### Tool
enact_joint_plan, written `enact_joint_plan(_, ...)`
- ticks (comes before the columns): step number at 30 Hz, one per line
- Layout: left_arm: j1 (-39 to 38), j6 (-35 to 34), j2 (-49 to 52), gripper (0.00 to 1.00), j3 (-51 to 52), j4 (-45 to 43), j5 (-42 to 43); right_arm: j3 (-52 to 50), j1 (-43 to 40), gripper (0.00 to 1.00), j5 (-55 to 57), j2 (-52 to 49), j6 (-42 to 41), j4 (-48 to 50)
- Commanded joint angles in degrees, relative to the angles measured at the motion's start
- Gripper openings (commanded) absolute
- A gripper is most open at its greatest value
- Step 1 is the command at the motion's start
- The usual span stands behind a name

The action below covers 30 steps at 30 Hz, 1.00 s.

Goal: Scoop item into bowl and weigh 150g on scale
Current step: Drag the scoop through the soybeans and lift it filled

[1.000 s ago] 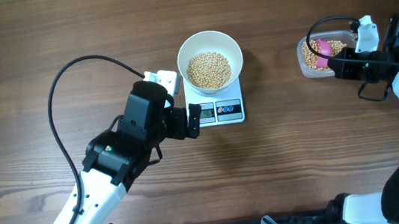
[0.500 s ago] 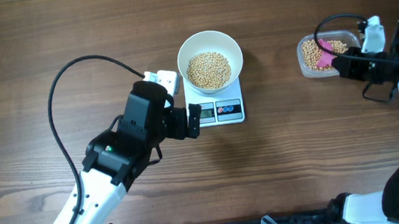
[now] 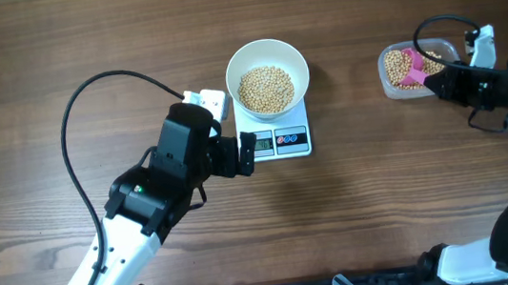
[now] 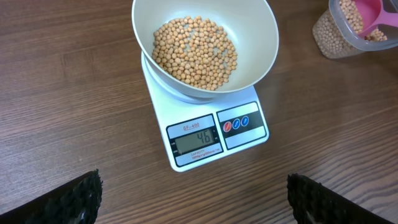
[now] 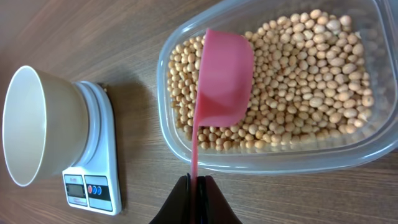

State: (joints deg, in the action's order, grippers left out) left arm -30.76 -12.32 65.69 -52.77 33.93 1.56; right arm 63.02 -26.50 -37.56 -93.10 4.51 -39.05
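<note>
Bowl [image 3: 296, 59] w/ beans [image 3: 265, 88] on scale [image 3: 283, 142]; L gripper [image 4: 196, 199] spread wide, empty, beside scale; R gripper [image 5: 197, 184] pinching pink scoop [image 5: 224, 74] handle, scoop in clear tub [image 5: 163, 118].

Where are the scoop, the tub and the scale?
scoop [image 5: 224, 74], right wrist view, on the pink cup.
tub [image 5: 280, 163], right wrist view, on its near clear wall.
scale [image 4: 198, 138], left wrist view, on its display.
</note>
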Motion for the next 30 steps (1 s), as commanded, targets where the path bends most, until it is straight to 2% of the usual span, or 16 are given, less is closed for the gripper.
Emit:
enact_joint_plan(1,-0.3,0.1,0.4,1.00,-0.9,0.0,0.5,0.2,-0.9,0.04,-2.1,-1.9,-1.1,-0.2)
enact_joint_plan(14,-0.3,0.1,0.4,1.00,-0.9,0.0,0.5,0.2,-7.0,0.04,-10.6,-2.6,-3.1,-1.1)
enact_joint_plan(30,-0.3,0.1,0.4,1.00,-0.9,0.0,0.5,0.2,-16.8,0.04,-28.7,-8.6,-4.1,-1.7)
